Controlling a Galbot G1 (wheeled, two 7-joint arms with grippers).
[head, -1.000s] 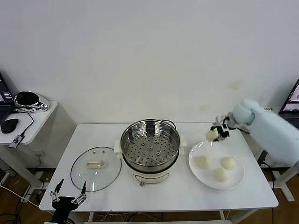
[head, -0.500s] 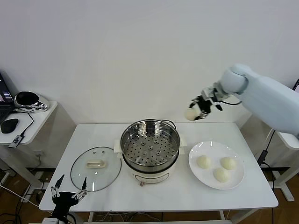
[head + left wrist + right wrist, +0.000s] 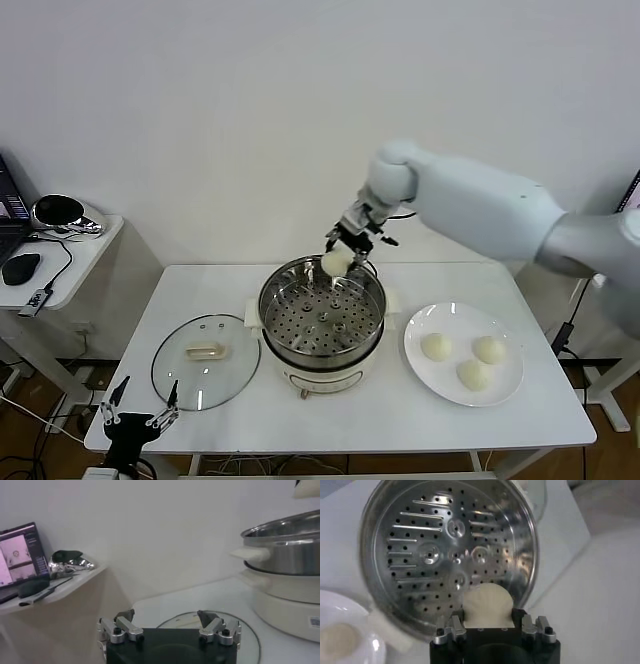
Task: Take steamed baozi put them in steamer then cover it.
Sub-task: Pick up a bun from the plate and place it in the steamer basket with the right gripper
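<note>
One bun (image 3: 336, 262) is gripped by the right gripper (image 3: 349, 247), with the fingers closed on its two sides, as is seen in the right wrist view (image 3: 488, 609). The bun is held up in the air over the far edge of the steamer (image 3: 322, 316), just above the rim. The steamer is set in the middle of the white table (image 3: 400, 420), and the tray (image 3: 437, 555) with its many small holes is seen inside it. No bun is seen on the tray. Three more buns are left on the white plate (image 3: 500, 385), which is placed just to the right of the steamer: one on the left (image 3: 435, 347), one on the right (image 3: 488, 349) and one at the near side (image 3: 473, 375). The three are set close together. The cover (image 3: 205, 361) is laid flat on the table just to the left of the steamer, with its handle (image 3: 205, 351) facing up. The left gripper (image 3: 138, 418) is kept low at the near left corner of the table, near the cover, and its fingers (image 3: 123, 628) are spread wide with nothing between them. A side table (image 3: 70, 255) is seen far to the left, with a mouse (image 3: 20, 268) and a shiny helmet-like thing (image 3: 60, 213) on it.
</note>
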